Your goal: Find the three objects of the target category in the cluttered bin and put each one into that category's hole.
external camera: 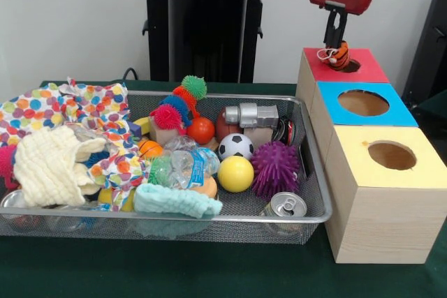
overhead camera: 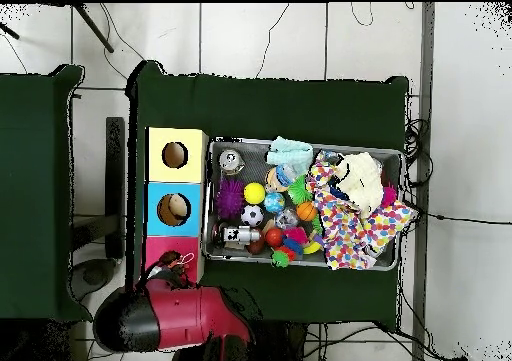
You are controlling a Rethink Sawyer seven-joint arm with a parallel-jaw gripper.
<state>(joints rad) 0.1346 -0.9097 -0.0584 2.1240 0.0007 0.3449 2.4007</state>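
The red-and-black arm reaches straight down, its fingers (external camera: 337, 45) closed around something small and orange.

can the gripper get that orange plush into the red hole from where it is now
Probably yes. The gripper holds the orange plush toy right above the red-topped hole, and nothing lies between them, though the toy looks slightly off the opening's centre.

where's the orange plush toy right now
In the front view the orange plush toy is at the upper right, held in the gripper right over the red-topped hole, behind the blue-topped box and outside the wire mesh bin.
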